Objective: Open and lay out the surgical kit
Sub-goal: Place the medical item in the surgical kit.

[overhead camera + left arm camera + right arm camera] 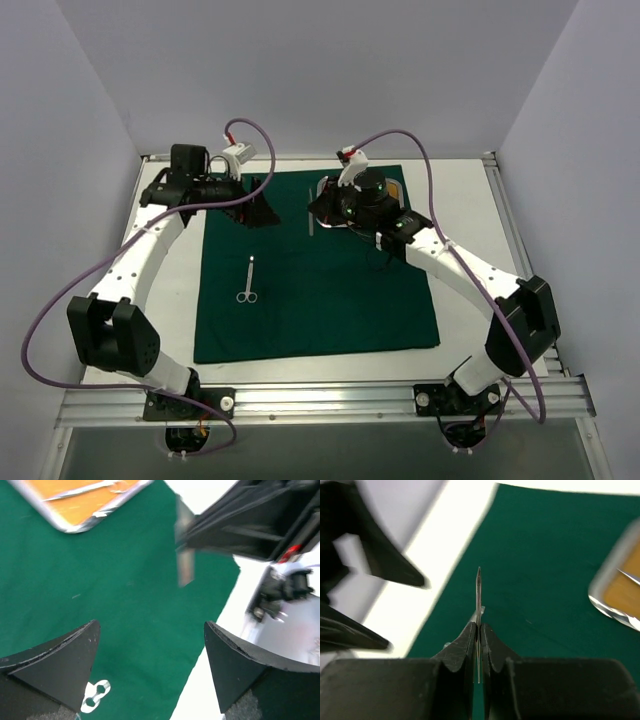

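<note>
At the far left, on the bare white worktop (165, 290), the left arm bends inward and carries its claw (150, 670) above the far left corner of the dark green cloth drape (330, 300), which lies opened flat across the middle of the worktop. This claw stands wide apart with nothing between its black fingers (55, 665); mostly green cloth shows in the gap. Just nearer than it, on the left part of the drape, a pair of slim silver scissors (247, 281) lies flat with its finger rings towards the arm bases and its tips pointing away. To the right, over the far middle of the drape, the right claw (478, 635) is pinched tight on a slim silver pointed instrument (478, 595), gripped part-way along so that the sharp end sticks out past the fingertips (whether it is tweezers or forceps I cannot tell, as the right wrist camera sees it edge-on). The instrument is clear of the cloth. Just beyond this claw to the right, the small rounded-rectangle steel tray (75, 527) sits on the far part of the drape, partly hidden from above by the right arm; its tan liner (75, 502) is exposed and at least one more thin silver piece (80, 491) rests on it.
</note>
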### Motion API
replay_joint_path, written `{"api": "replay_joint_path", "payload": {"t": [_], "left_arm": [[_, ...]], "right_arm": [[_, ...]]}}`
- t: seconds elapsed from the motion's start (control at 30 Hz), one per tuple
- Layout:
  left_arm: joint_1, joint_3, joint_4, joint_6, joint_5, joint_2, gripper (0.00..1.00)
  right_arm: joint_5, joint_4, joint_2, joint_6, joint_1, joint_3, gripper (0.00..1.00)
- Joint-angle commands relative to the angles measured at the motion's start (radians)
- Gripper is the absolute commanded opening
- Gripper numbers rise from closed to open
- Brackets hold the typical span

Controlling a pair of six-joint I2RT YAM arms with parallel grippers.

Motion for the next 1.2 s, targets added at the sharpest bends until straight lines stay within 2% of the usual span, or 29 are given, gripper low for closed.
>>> {"api": "replay_joint_path", "payload": {"t": [0.0,0.03,0.1,0.33,0.47,0.77,1.17], "left_arm": [[0.076,0.079,-0.118,0.072,-0.145,-0.018,0.94],[0.087,0.085,-0.150,0.073,-0.186,-0.017,0.94],[0.113,0.102,-0.181,0.078,-0.281,0.000,0.94],[0.150,0.119,-0.205,0.070,-0.273,0.017,0.94],[0.150,0.116,-0.207,0.070,-0.285,0.017,0.94],[0.153,0.108,-0.205,0.075,-0.291,0.027,0.94],[0.159,0.107,-0.205,0.073,-0.288,0.037,0.94]], "right_arm": [[0.275,-0.389,-0.071,-0.036,-0.004,0.071,0.00],[0.351,-0.493,-0.073,-0.024,-0.004,0.064,0.00],[0.383,-0.584,-0.074,0.025,-0.007,0.012,0.00],[0.355,-0.617,-0.016,0.110,-0.017,-0.186,0.00],[0.383,-0.598,0.030,0.099,-0.037,-0.223,0.00],[0.383,-0.557,0.145,0.051,-0.062,-0.206,0.00],[0.380,-0.562,0.176,0.010,-0.117,-0.165,0.00]]}}
